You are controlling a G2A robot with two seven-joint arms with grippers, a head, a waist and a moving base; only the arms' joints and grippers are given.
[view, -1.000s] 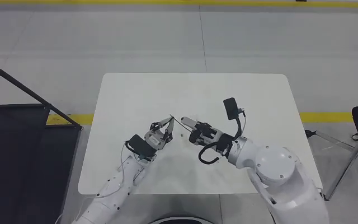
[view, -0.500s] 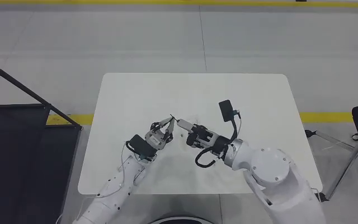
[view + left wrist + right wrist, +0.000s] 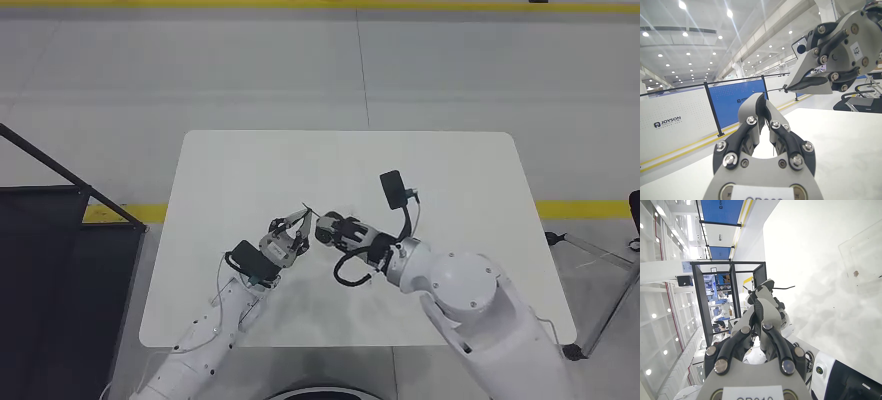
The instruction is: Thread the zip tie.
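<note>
**One zip tie [image 3: 772,91] [image 3: 783,288] pinched between both grippers**

One thin black zip tie hangs in the air above the middle of the white table [image 3: 450,180] [image 3: 838,132], just left of centre in the top view. In the left wrist view its strap runs as a short, nearly level line across the centre of the frame, from the tips of the left gripper [image 3: 762,96] [image 3: 290,228] up to the right gripper [image 3: 789,89] [image 3: 322,228] in the upper right. A further stretch of strap drops between the left gripper's fingers [image 3: 749,111] towards the table.

The left gripper is clamped on the strap, its dark pads pressed together around it. The right gripper has its pointed tips closed on the small square head at the end of the tie. Whether the strap's tip has entered that head cannot be told.

In the right wrist view the right gripper [image 3: 755,296] sits at centre frame with the head poking out at its tip. The left gripper [image 3: 766,285] lies just beyond it, with a free length of strap sticking out to the right over the table.

The two grippers meet almost tip to tip, and both arms come in from the lower edge of the top view. A yellow floor line [image 3: 590,210] runs behind the table, and a black-framed barrier [image 3: 40,250] stands at the left edge.
</note>
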